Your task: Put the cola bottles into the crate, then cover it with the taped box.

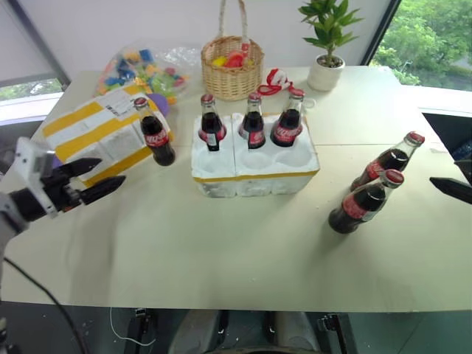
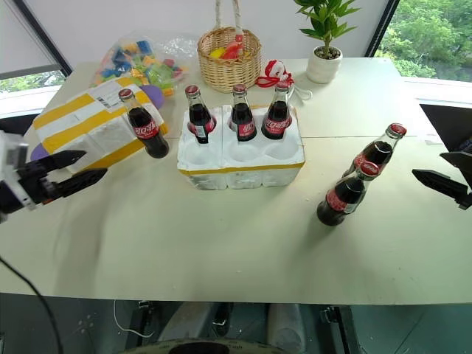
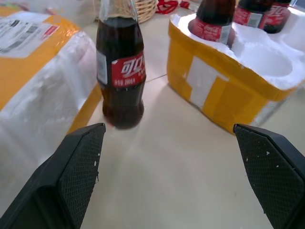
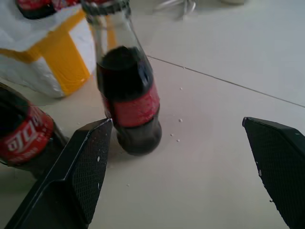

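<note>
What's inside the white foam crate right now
Three cola bottles stand in the back row of the crate. The three front wells look empty. The bottles' bases sit hidden down in their wells.

The left gripper [image 1: 107, 177] has two black fingers, long and tapering to blunt points, fixed to a dark grey block with a white angular housing [image 1: 29, 164] behind it. A thin black cable [image 1: 44, 299] hangs below that arm. Seen close, the inner faces of the fingers [image 3: 78, 167] carry a fine diamond-patterned grip texture. The right gripper [image 4: 178, 162] has the same black, wedge-shaped, textured fingers.
</note>
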Available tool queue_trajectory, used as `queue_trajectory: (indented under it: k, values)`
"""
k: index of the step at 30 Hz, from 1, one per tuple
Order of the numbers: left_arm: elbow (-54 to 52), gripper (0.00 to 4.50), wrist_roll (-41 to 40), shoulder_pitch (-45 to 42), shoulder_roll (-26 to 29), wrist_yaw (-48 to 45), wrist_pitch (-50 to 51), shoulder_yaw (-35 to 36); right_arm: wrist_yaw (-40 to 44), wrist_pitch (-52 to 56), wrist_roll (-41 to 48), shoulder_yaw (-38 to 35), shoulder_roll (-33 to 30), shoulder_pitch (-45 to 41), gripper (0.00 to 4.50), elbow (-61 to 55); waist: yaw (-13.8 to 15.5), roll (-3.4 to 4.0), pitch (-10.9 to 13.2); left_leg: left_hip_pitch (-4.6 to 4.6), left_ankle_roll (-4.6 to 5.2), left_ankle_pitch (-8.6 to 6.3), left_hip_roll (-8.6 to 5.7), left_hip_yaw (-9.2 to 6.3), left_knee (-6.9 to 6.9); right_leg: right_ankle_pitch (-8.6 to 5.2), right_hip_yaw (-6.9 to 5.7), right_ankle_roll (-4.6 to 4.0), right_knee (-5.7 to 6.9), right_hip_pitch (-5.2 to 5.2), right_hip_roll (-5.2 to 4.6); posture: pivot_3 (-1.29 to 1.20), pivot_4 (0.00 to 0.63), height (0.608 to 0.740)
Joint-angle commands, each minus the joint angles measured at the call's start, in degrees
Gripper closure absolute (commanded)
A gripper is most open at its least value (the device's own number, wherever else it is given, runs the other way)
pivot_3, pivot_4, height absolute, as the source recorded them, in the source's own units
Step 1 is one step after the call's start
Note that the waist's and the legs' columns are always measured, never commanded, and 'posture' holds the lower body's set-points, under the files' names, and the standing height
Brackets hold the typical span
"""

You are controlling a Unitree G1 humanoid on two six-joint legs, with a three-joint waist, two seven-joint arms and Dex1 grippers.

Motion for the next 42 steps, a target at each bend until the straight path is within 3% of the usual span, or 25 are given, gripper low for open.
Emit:
queue_trajectory:
  k: [1, 6, 12, 27, 42]
  values:
    - [5.2, 0.02, 4.94, -6.39, -1.45, 1.48, -4.02, -5.2, -0.52, 3.05, 2.66, -5.45, -1.39, 0.11, 0.0, -5.06, -0.08, -0.02, 0.01, 0.0, 0.0, 0.0, 0.0, 0.0, 0.0, 0.0, 0.0, 0.0, 0.0, -0.01, 0.0, 0.0, 0.15, 0.732]
    - [18.11, 0.02, 12.01, -18.97, -6.8, 4.21, -9.81, -12.25, -1.62, 6.23, 3.71, -9.92, 0.03, 2.25, 0.0, -9.7, 0.04, -0.08, 0.03, -0.01, 0.0, 0.01, -0.01, 0.0, 0.02, 0.02, -0.03, 0.02, 0.01, -0.01, 0.0, 0.0, 0.15, 0.732]
    - [27.37, 0.02, 15.59, -25.94, -10.23, 5.52, -13.82, -14.02, -2.15, 8.38, 4.64, -13.06, 1.65, 5.08, 0.0, -14.46, -0.15, -0.2, 0.1, -0.03, 0.15, 0.08, -0.02, 0.01, 0.05, 0.07, -0.03, 0.1, 0.0, 0.0, -0.01, 0.0, 0.15, 0.732]
    - [40.6, 0.02, 21.45, -32.15, -15.16, 4.74, -21.3, -15.52, 0.76, 16.01, 11.77, -14.79, -2.69, 3.39, 0.0, -24.39, 0.03, -0.26, 0.12, -0.03, 0.18, 0.09, -0.03, 0.01, 0.15, 0.12, -0.05, 0.17, 0.03, 0.04, -0.02, 0.0, 0.15, 0.732]
    - [50.86, 0.02, 23.65, -36.56, -16.45, 5.35, -25.54, -14.73, -2.49, 24.89, 23.5, -8.25, -5.72, -6.69, 0.0, -30.62, 0.02, -0.37, 0.15, -0.09, 0.2, 0.07, -0.03, 0.01, 0.22, 0.15, -0.07, 0.21, 0.02, 0.03, -0.04, 0.0, 0.15, 0.732]
